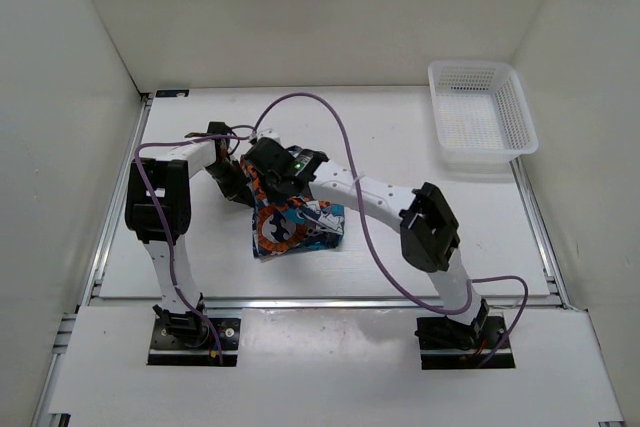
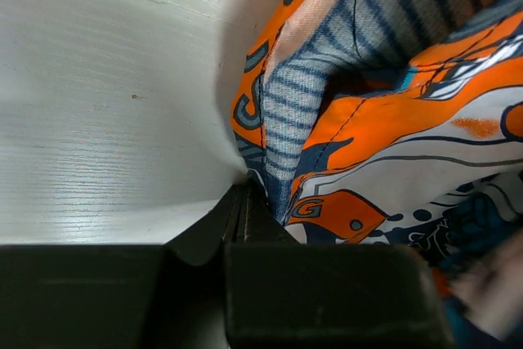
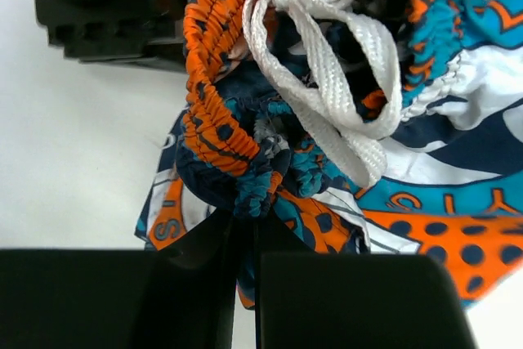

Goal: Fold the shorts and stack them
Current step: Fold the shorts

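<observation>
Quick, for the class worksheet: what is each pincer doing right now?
Left pincer: closed on an edge of the shorts.
Right pincer: closed on the shorts at the waistband.

Overhead wide, wrist views close, sharing shorts [image 1: 295, 225]

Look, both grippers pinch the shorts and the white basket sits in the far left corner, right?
Wrong corner: the basket sits in the far right corner, as the top view shows. The left gripper and right gripper do both pinch the shorts.
</observation>
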Controlling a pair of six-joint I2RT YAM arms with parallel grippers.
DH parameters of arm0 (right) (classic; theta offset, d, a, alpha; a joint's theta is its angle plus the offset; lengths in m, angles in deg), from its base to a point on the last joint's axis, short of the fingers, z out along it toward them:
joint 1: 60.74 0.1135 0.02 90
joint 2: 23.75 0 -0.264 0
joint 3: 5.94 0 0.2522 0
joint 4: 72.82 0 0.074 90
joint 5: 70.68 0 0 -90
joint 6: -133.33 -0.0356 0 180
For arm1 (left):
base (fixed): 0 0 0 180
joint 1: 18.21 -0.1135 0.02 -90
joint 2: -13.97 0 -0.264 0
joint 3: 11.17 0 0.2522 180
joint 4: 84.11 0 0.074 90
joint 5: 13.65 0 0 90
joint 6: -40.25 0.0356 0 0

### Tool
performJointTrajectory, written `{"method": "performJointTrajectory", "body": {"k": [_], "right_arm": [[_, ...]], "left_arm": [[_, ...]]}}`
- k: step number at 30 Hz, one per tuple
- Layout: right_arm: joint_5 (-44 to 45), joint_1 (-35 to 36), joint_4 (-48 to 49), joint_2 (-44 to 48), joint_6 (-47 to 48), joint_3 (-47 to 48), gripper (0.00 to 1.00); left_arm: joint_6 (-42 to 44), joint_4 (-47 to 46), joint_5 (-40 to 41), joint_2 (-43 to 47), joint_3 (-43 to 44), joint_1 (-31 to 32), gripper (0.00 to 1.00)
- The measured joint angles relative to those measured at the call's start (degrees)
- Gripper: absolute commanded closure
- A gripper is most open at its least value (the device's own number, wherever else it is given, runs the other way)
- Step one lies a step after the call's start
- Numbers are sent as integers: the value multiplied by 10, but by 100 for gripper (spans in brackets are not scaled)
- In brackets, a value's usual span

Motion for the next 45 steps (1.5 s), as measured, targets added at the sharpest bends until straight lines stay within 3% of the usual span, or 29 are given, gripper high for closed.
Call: {"method": "performJointTrajectory", "body": {"k": [2, 3, 4, 6, 11, 13, 14, 18, 20, 25, 29, 33, 38, 45], "right_arm": [[-10, 7, -6, -18, 4, 12, 60], [-16, 10, -9, -22, 3, 14, 45], [-22, 12, -12, -23, 3, 14, 21], [-28, 15, -12, -19, 12, 13, 11], [-27, 16, -12, 43, 19, -10, 7], [-23, 16, -9, 93, 20, -29, 15], [-20, 14, -9, 122, 20, -41, 35], [-11, 3, -2, 240, 17, -95, 87], [-11, -20, 5, 283, 9, -132, 96], [-54, -119, 10, 289, -8, -211, 100], [-117, -183, 15, 220, -6, -212, 100], [-165, -211, 21, 128, -2, -176, 100], [-200, -222, 38, 11, -1, -106, 100], [-195, -223, 38, -110, -14, -35, 100]], "left_arm": [[0, 0, 0, 0, 0, 0, 90], [0, 0, 0, 0, 0, 0, 90], [0, 0, 0, 0, 0, 0, 90], [0, 0, 0, 0, 0, 0, 90], [4, 1, -2, 1, 0, -5, 90], [9, 6, 0, 3, 0, -8, 90], [12, 11, 5, 4, 1, -11, 90], [29, 55, 32, 23, 28, -31, 90], [40, 78, 48, 47, 58, -39, 90], [69, 101, 51, 130, 129, -6, 90], [73, 71, -32, 153, 118, 63, 90], [69, 57, -62, 69, 115, 97, 90], [67, 52, -45, -55, 115, 75, 90], [73, 64, -32, -79, 159, 55, 90]]}}
